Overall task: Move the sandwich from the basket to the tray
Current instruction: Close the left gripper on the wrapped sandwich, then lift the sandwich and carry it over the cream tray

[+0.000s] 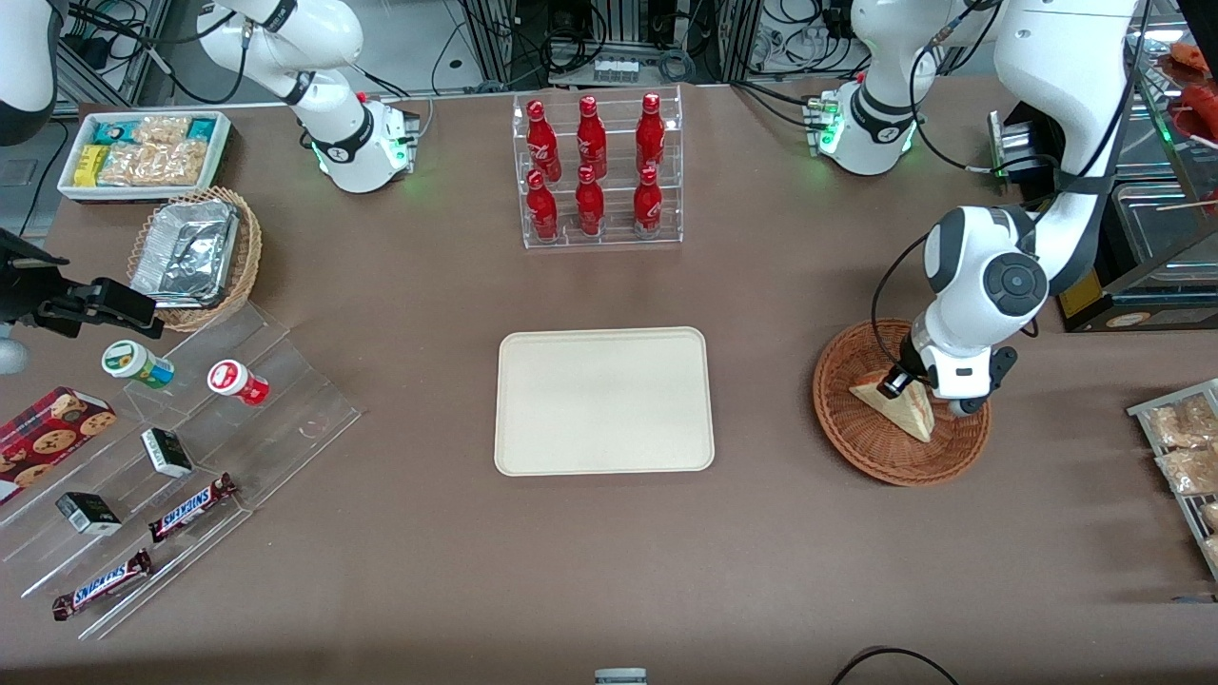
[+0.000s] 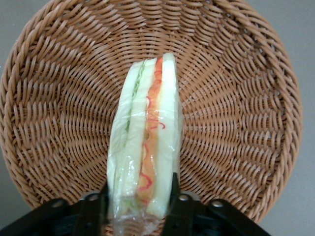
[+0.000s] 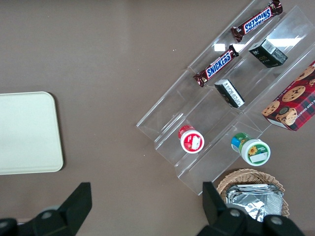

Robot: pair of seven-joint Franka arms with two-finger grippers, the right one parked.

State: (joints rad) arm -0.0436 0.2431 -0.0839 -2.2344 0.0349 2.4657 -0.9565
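The sandwich [image 1: 899,409] is a pale bread wedge in clear wrap, standing on edge in the reddish-brown wicker basket [image 1: 856,447] toward the working arm's end of the table. My left gripper [image 1: 899,383] is down in the basket. In the left wrist view its black fingers [image 2: 175,189] press both flat sides of the sandwich [image 2: 145,142], whose orange-red and green filling edge faces the camera over the basket's weave [image 2: 236,98]. The gripper [image 2: 139,196] is shut on the sandwich. The cream tray [image 1: 603,400] lies bare at the table's middle, beside the basket.
A clear rack of red bottles [image 1: 598,171] stands farther from the front camera than the tray. Toward the parked arm's end are a stepped acrylic shelf [image 1: 190,457] with snacks, a tan basket of foil trays [image 1: 195,257] and a white snack bin [image 1: 143,152]. Bagged snacks [image 1: 1180,447] lie at the working arm's edge.
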